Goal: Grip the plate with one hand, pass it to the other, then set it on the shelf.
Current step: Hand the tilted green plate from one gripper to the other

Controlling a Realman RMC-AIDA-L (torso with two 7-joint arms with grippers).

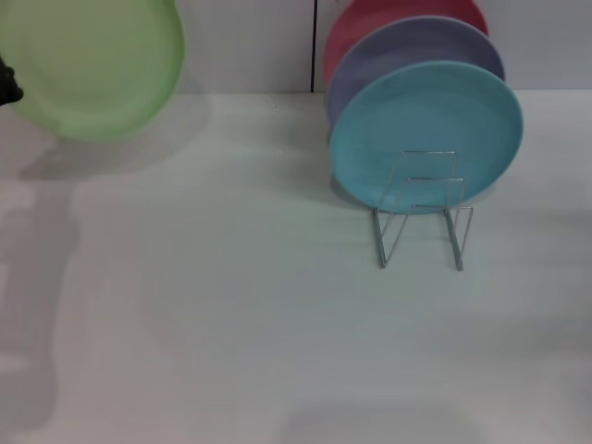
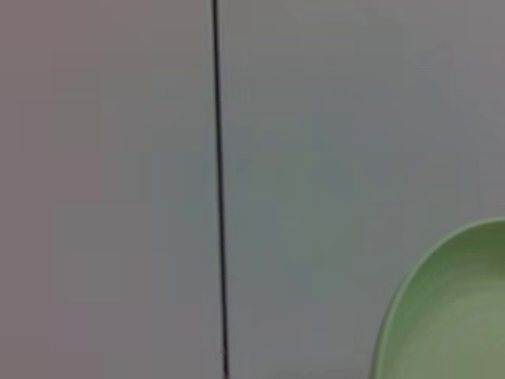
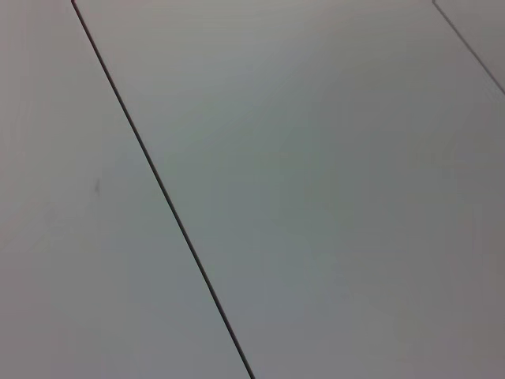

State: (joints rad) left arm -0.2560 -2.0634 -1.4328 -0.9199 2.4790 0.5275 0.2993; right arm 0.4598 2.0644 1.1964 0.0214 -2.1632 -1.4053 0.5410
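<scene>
The round light-green matte plastic plate (image 1: 92, 65) is hanging in the air at the far left of the head view, tilted so its face is showing, well above the white desk (image 1: 231, 324) and casting a soft shadow on it. A small dark part of the left gripper (image 1: 7, 85) is showing at the plate's left edge, touching it; the fingers themselves are lying outside the picture, so I cannot tell how far apart they are sitting or how they are clamping the rim. In the left wrist view only a curved slice of the green plate (image 2: 450, 316) is showing, against a pale surface crossed by a thin dark seam (image 2: 219, 189). Well apart from that gripper, across the desk on the robot's right, the small thin silver wire shelf (image 1: 421, 217) with upright loops is standing on the desk, carrying a turquoise-blue plate (image 1: 425, 134) leaning upright in front, a purple plate (image 1: 407, 51) just behind it, and a red plate (image 1: 370, 23) behind that. The right gripper is not appearing in any view; its wrist camera is showing only pale surface with dark seams.
</scene>
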